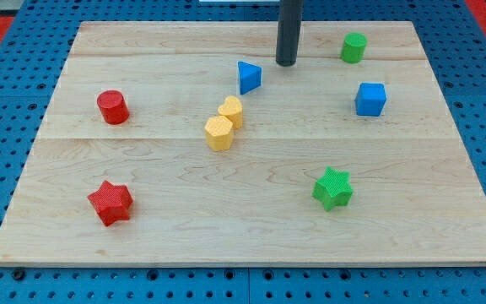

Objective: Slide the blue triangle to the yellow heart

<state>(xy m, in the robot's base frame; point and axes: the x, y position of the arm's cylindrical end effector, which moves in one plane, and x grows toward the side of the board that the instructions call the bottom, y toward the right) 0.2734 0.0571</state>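
The blue triangle (pixel 248 77) lies on the wooden board (pixel 251 211) a little above the middle. The yellow heart (pixel 231 111) lies just below and to the left of it, a small gap apart. My tip (pixel 286 63) is the lower end of the dark rod, standing just to the right of the blue triangle and slightly above it, apart from it.
A yellow hexagon (pixel 218 133) touches the heart's lower left. A red cylinder (pixel 112 107) and red star (pixel 110 203) are at the left. A green cylinder (pixel 353 47), blue cube (pixel 370 99) and green star (pixel 333 187) are at the right.
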